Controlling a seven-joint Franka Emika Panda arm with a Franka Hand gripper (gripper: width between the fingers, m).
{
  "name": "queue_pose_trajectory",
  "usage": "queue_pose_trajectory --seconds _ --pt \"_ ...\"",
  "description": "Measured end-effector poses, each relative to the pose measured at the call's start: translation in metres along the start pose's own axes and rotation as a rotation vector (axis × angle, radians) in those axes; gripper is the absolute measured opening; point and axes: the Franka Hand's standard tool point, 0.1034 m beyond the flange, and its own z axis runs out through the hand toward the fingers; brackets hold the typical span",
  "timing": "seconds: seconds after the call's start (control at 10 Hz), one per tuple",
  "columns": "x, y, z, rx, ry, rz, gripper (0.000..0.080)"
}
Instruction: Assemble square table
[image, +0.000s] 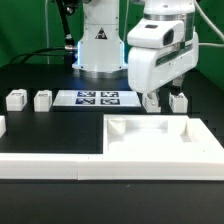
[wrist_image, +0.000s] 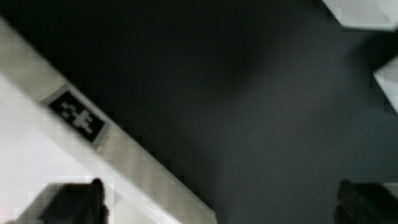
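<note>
Square table top (image: 160, 137) lies flat on the black table (image: 50, 130), raised rim upward. It is nearer the camera than the marker board (image: 97, 98) and toward the exterior view's right of it.

1. Gripper (image: 165, 94). It hangs above the table, to the exterior view's right of the marker board and clear of the square table top. The jaws are spread wide. In the wrist view the two dark fingertips (wrist_image: 71, 203) stand at opposite edges of the picture, with black table and a stretch of the white tagged part between them. Nothing is gripped.

2. Legs near the gripper. The first leg (image: 152, 101) and second leg (image: 180, 101) stand to the exterior view's right of the marker board. The gripper body hides their upper parts.

3. Legs far from the gripper. The third leg (image: 42, 100) and fourth leg (image: 15, 100) stand side by side, not touching, to the exterior view's left of the marker board.

4. White tagged part (wrist_image: 36, 150). In the wrist view it runs diagonally beside one fingertip and carries a black-white tag (wrist_image: 79, 115). Which part it is cannot be told.

5. Border rail (image: 50, 168). This long white rail lies farther from the marker board than the square table top, whose near edge lies against it.

6. Robot base (image: 100, 45). It stands behind the marker board.
</note>
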Motion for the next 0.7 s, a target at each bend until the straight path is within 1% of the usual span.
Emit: queue_pose_trajectory --seconds 0.2,0.3,0.4,0.5,0.6,0.7 --pt "0.0 -0.003 0.001 0.002 -0.001 0.14 0.0648" --pt "0.0 -0.025 0.001 0.004 -0.017 0.358 0.0648" --pt "0.005 -0.039 -0.005 0.001 -0.035 0.448 0.0648" --pt "0.014 -0.06 -0.007 -0.005 -0.035 0.609 0.0648" --pt "0.018 -0.08 0.0 -0.006 -0.048 0.711 0.0648" --pt "0.018 -0.082 0.001 -0.005 -0.064 0.686 0.0648"
